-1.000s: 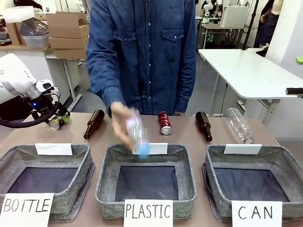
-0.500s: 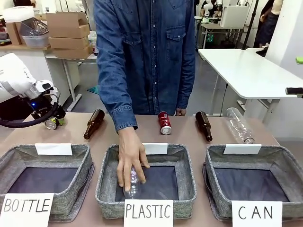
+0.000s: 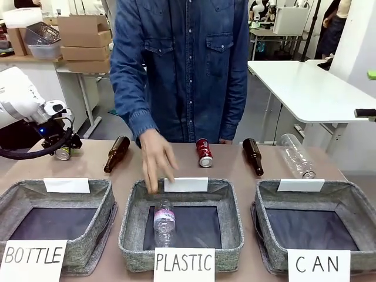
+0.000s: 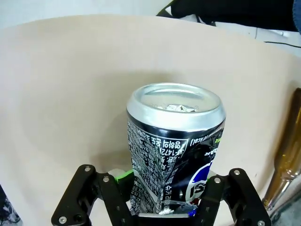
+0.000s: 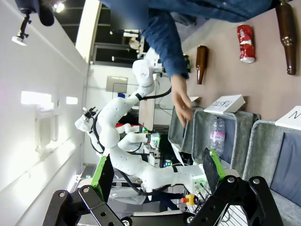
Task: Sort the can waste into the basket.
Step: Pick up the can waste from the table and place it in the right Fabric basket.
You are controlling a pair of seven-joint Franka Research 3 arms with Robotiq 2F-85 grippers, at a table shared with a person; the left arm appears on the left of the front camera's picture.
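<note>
While our left gripper (image 4: 167, 190) is clamped on the dark can (image 4: 175, 141), we see its green pads pressing the dented sides, with the can's silver top facing toward the wrist camera. From the front, that gripper (image 3: 63, 151) and the dark can (image 3: 62, 154) sit at the far left of the table (image 3: 88, 167), just left of a brown bottle (image 3: 116, 154). We cannot tell whether the can is touching the table surface.

The red can (image 3: 204, 153) lies near the far edge in the middle, between that brown bottle and a second brown bottle (image 3: 253, 155). A clear bottle (image 3: 296, 155) lies further right.

We find the basket marked CAN (image 3: 359, 195) at the near right, with nothing in it. The person's hand (image 3: 155, 161) hovers above the far rim of the basket marked PLASTIC (image 3: 126, 235), where a plastic bottle (image 3: 164, 222) lies inside.

Our right gripper (image 5: 157, 172) has its jaws spread wide, holding nothing, well above the table.
</note>
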